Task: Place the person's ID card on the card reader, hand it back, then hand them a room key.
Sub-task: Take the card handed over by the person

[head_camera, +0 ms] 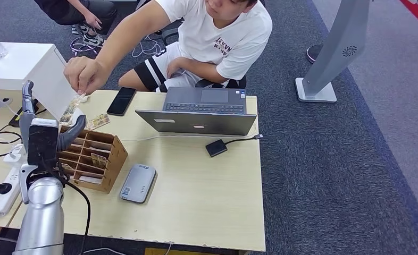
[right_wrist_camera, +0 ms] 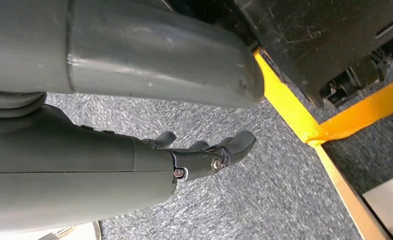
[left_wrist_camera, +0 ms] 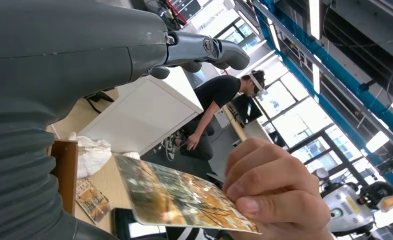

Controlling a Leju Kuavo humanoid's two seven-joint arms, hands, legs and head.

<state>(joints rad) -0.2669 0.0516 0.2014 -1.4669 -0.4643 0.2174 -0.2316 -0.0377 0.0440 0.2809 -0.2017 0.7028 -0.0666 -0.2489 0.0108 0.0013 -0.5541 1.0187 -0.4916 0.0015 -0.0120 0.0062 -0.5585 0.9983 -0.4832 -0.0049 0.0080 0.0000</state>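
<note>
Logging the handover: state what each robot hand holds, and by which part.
Neither holds anything. The left hand is raised, open, beside the card, which the person's hand pinches by one edge. The right hand hangs empty.

Open-plan office or robotics lab set up as a reception desk.
Grey carpet (head_camera: 324, 175), a wooden desk (head_camera: 207, 202) with laptop (head_camera: 201, 110), tall glazed walls (left_wrist_camera: 289, 107) and ceiling strip lights (left_wrist_camera: 314, 75).

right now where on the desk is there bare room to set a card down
The widest bare stretch of the desk lies in front of the laptop, right of the grey card reader and past the small black box. The left end is crowded: wooden organizer, left hand, the person's hand with the card, phone and cables.
</note>
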